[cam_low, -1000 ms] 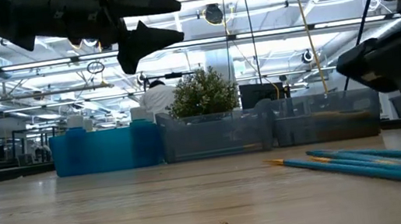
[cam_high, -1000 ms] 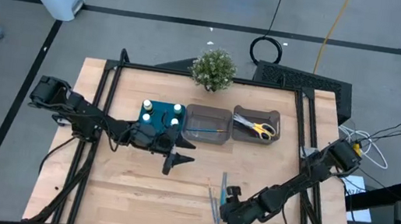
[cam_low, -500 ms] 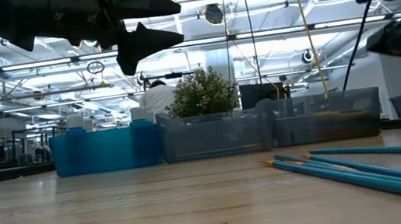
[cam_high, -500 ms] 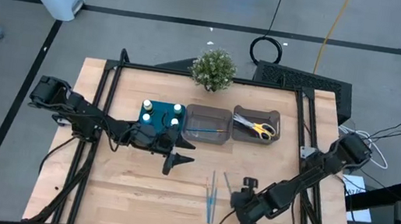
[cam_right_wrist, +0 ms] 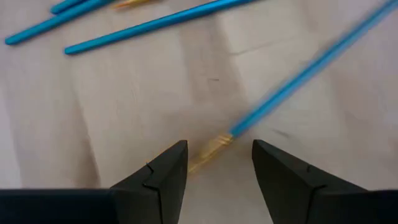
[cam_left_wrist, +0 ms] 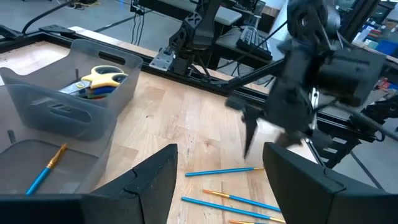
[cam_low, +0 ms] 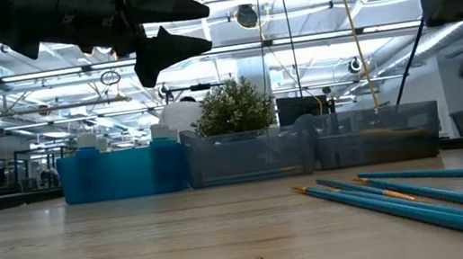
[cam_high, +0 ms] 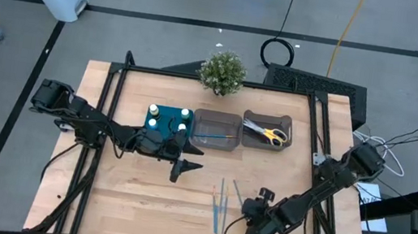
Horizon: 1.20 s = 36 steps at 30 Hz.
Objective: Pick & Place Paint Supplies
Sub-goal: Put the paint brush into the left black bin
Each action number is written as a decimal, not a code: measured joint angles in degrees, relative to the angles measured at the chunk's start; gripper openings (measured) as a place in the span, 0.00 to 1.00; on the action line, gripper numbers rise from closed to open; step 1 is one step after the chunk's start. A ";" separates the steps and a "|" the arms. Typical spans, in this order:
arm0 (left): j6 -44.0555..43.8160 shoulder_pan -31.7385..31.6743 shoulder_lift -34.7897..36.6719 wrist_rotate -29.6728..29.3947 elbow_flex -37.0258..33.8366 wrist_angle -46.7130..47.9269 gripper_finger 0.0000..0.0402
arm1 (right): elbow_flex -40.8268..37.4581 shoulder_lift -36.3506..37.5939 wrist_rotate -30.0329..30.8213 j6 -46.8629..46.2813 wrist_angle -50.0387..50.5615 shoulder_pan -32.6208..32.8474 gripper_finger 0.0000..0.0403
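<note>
Brushes (cam_high: 221, 205): loose blue sticks lying flat on the counter (cam_high: 124, 195) near its front edge, close together and roughly fanned. The low view shows them as long teal rods with tan tips.
Right claw (cam_high: 261, 196): hanging over the counter just beside the brushes, on their right. Fingers (cam_right_wrist: 283, 180) parted, nothing in them; in its wrist view a brush tip sits right in front of the gap, not gripped.
Left claw (cam_high: 185, 167): hovering mid-counter, just in front of the tray and bins, well clear of the loose brushes. Fingers (cam_left_wrist: 155, 180) spread, empty.
Tray (cam_high: 166, 133): teal square at the back left, with the white-capped bottles (cam_high: 169, 118) standing in it.
Middle bin (cam_high: 217, 116): grey, just right of the tray, one brush (cam_high: 214, 139) lying in it.
Right bin (cam_high: 248, 139): touching the middle bin, scissors (cam_high: 268, 132) inside, yellow handles on top of the pile.
Plant (cam_high: 223, 71): small green one at the counter's far edge, behind the bins.
</note>
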<state>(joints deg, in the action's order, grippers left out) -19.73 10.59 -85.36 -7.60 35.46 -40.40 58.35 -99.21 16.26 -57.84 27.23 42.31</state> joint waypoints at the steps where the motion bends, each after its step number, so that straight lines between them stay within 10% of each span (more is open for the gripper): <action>1: 0.00 0.00 0.00 -0.01 0.00 0.00 0.61 | 0.00 -0.95 -0.03 -0.02 -1.04 0.35 0.42; 13: -0.02 0.00 0.00 -0.57 -0.02 0.39 0.61 | 0.26 -3.56 1.03 -5.79 5.62 0.12 0.40; 36: -0.24 -0.01 0.00 -0.55 -0.02 0.39 0.61 | 0.04 -3.55 3.38 -5.73 12.07 0.06 0.01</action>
<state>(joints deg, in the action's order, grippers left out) -19.97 10.58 -85.36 -8.14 35.44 -40.01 58.39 -102.76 19.64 -63.57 39.30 42.37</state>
